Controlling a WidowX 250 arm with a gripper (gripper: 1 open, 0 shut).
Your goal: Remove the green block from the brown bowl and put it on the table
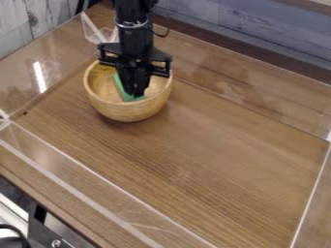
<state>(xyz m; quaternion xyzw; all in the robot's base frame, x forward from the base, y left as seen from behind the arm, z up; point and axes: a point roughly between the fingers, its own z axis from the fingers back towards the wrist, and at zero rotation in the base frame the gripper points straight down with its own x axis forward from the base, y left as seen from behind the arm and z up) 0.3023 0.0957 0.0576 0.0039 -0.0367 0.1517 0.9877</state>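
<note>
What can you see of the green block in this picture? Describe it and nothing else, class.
The green block is a bright green, plain-faced flat bar. It lies inside the brown bowl, across the middle of the bowl. Only part of it shows, because the black gripper reaches down into the bowl in front of it. The fingers stand drawn together over the block with nothing between them, so it is not gripped. It has not left the bowl.

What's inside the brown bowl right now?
The green block lies in the brown bowl, with the hand closed empty over it. The hand covers most of the block and the bowl's floor.
</note>
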